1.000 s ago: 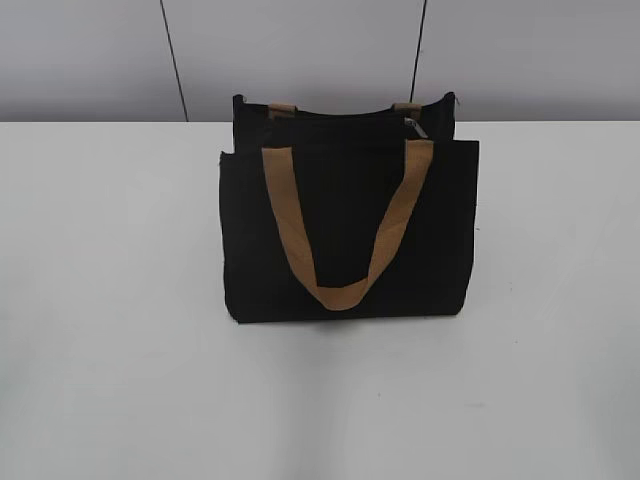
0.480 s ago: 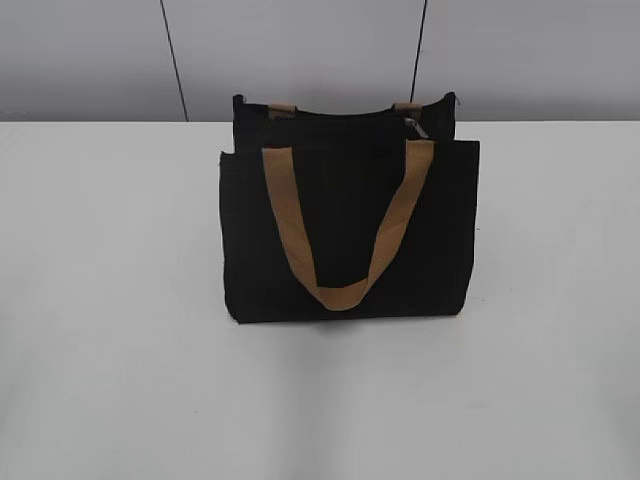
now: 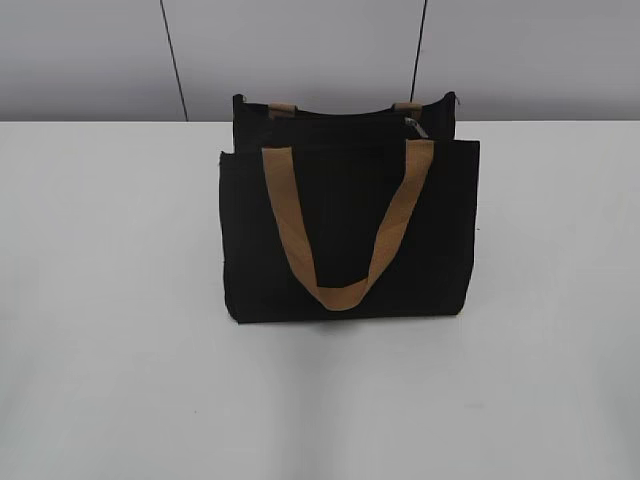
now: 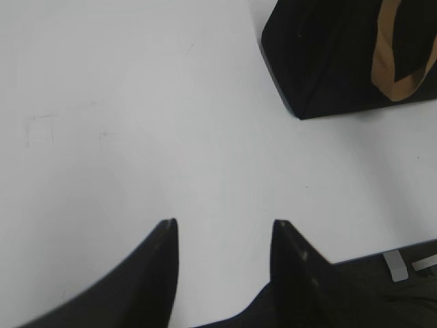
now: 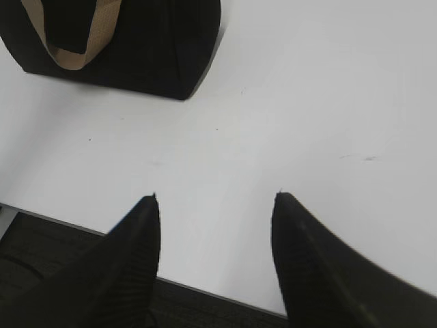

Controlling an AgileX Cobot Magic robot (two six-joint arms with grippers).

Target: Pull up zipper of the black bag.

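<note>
**Grippers idle, bag awaits**

Both grippers hang spread w/ nothing between: left gripper (image 4: 222,229), right gripper (image 5: 215,201), low in frame. Black bag (image 3: 350,235) stands center on white table (image 3: 110,300); zipper (image 3: 416,127) pull upper right.

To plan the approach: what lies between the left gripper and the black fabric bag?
Only bare white table between the left gripper and black fabric bag, in the left wrist view.

The white tabletop (image 3: 120,300) carries only the black bag (image 3: 350,230), which stands upright near the far edge, about midway between the left and right edges.
</note>
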